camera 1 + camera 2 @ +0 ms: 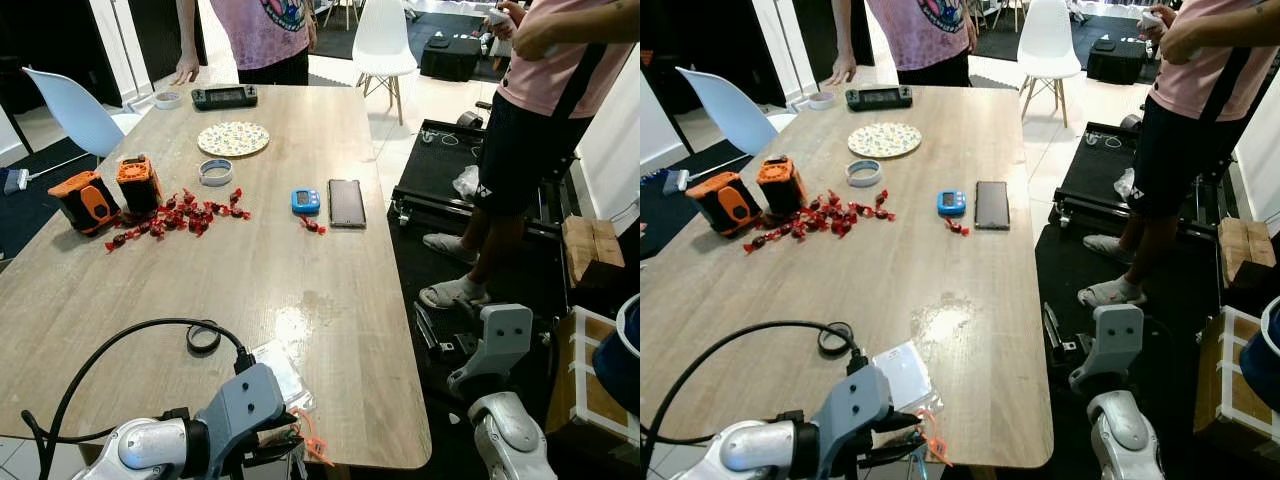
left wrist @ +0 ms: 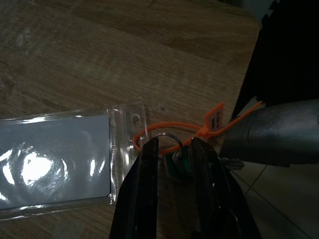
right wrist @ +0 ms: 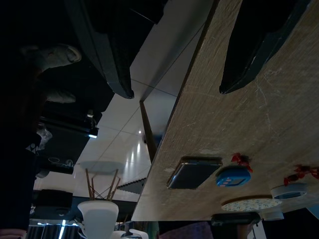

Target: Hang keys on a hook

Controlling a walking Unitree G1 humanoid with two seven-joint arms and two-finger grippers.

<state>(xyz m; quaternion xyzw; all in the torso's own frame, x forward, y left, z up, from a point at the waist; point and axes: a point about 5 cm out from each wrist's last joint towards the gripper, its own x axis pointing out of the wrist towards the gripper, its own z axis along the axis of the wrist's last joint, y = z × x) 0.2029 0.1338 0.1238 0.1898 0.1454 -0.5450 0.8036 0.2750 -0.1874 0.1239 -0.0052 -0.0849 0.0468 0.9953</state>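
The keys point(image 2: 178, 160) are a metal ring with a green tag and an orange zip tie point(image 2: 172, 127), beside a clear plastic pouch point(image 2: 55, 159) holding a white card. They lie at the near right corner of the wooden table point(image 1: 300, 270). My left gripper point(image 2: 174, 149) is open around the keys, its black fingers point(image 2: 147, 169) on either side of ring and tag. In the left eye view that gripper point(image 1: 285, 438) sits at the table's near edge beside the pouch point(image 1: 281, 370). My right gripper point(image 3: 177, 89) hangs open off the table's right side, just above tabletop height.
Further up the table lie a phone point(image 1: 346, 202), a blue timer point(image 1: 306, 200), red candies point(image 1: 185, 215), two orange boxes point(image 1: 110, 193), a tape roll point(image 1: 215, 172), and a patterned plate point(image 1: 233, 138). One person stands at the far end point(image 1: 265, 40), another on the right point(image 1: 520, 150).
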